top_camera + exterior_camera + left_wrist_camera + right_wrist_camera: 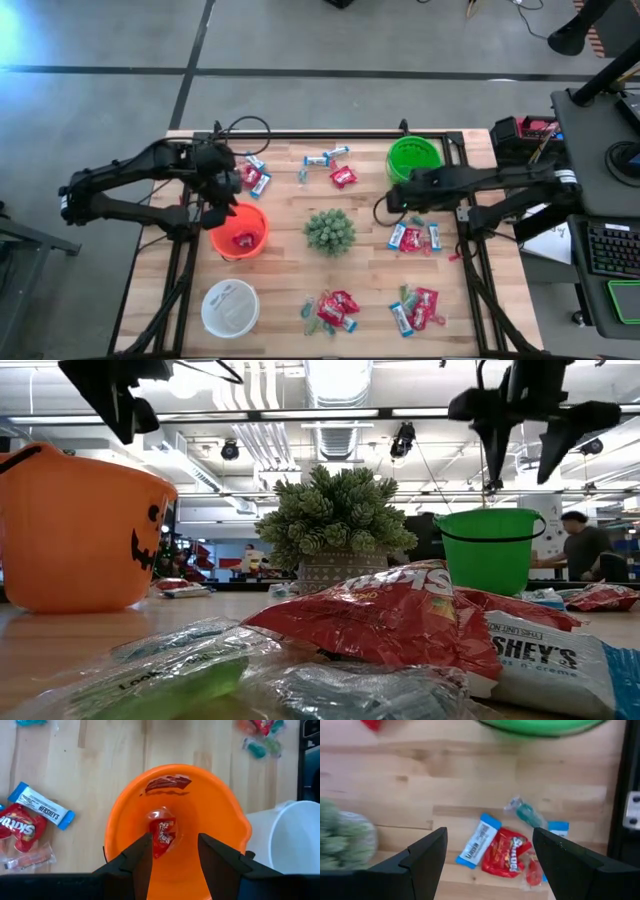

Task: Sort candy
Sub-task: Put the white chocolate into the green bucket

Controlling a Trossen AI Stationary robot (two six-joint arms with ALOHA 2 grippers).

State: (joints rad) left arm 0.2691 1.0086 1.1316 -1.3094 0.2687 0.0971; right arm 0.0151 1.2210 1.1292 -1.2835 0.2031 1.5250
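My left gripper hangs open over the orange bowl, fingers pointing down. A red candy packet shows below and between its fingers, inside the bowl and wider than the gap. My right gripper stands part open above a small pile on the right of the table: a blue-and-white bar, a red packet and a teal piece. It touches none of them. In the high view my right gripper sits just near of the green bowl.
A spiky green plant stands mid-table between the arms. A white bowl sits at the near left. More candy lies in piles at the far left, far middle, near middle and near right.
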